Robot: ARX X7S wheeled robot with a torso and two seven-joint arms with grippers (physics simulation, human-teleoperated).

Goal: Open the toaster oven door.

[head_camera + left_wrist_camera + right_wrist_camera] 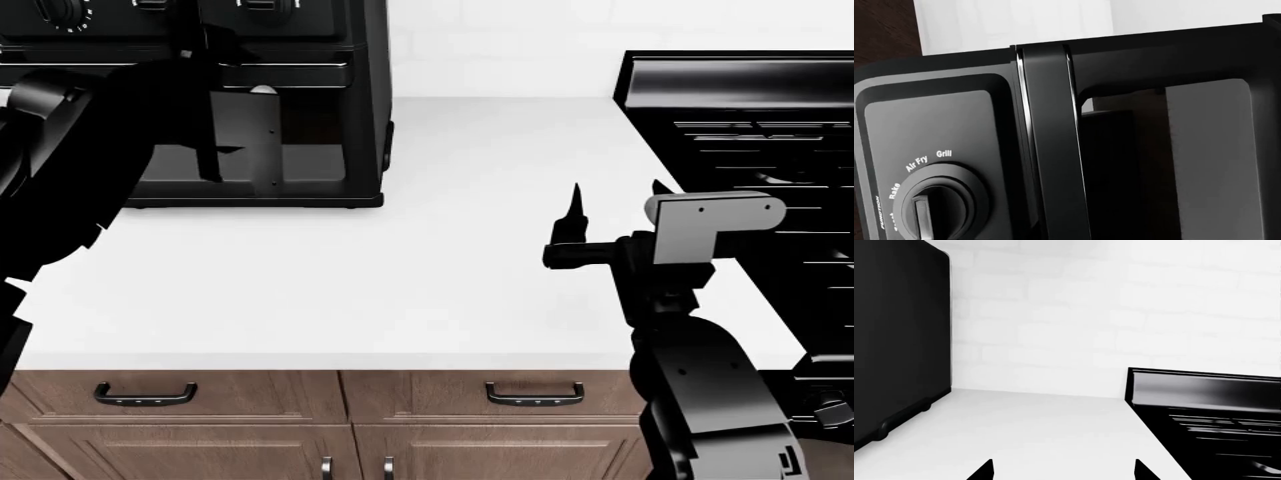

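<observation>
left gripper: at the door handle; its jaws' state i cannot tell.
right gripper: jaws apart, empty.
step: pull the toaster oven door down evenly.

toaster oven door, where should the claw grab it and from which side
Probably by the long bar handle that runs across the door, coming from the front of the toaster oven. The bar stands off the door with a gap behind it, so fingers could close around it and pull outward.
</observation>
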